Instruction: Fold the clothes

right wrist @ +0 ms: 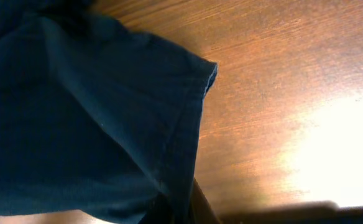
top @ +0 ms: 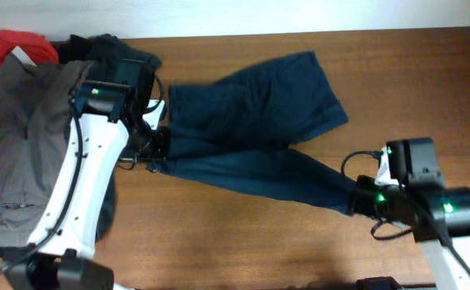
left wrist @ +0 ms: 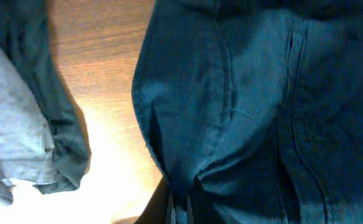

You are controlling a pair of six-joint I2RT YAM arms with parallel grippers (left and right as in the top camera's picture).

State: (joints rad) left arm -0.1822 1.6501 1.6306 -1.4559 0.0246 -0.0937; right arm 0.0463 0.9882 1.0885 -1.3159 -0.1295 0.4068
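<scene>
While both arms reach in from the near edge of the wooden table (top: 412, 80), the right gripper (top: 362, 201) sits closest, its jaws clamped tight on the end of one leg of the navy-blue shorts (top: 251, 121). Seen from the right wrist camera, the dark cloth rises out of the pinch and a hem corner lies against bare wood. From that grip the leg runs as a long, narrow band across the table, up and to the left. It ends at the left gripper (top: 156, 149), which is closed on the shorts at a corner of the waist. The left wrist camera shows a seam and a pocket slit in the fabric just above the pinch.

Farther back, the second leg lies spread flat, angled toward the far right. It is apart from the stretched one only toward the right. On the left side of the table the grey trousers (top: 18, 153) lie rumpled, partly under the left arm. Beyond that arm's wrist sits the black garment (top: 126, 56). The small red piece (top: 22, 44) is bunched in the far left corner, touching the grey trousers.
</scene>
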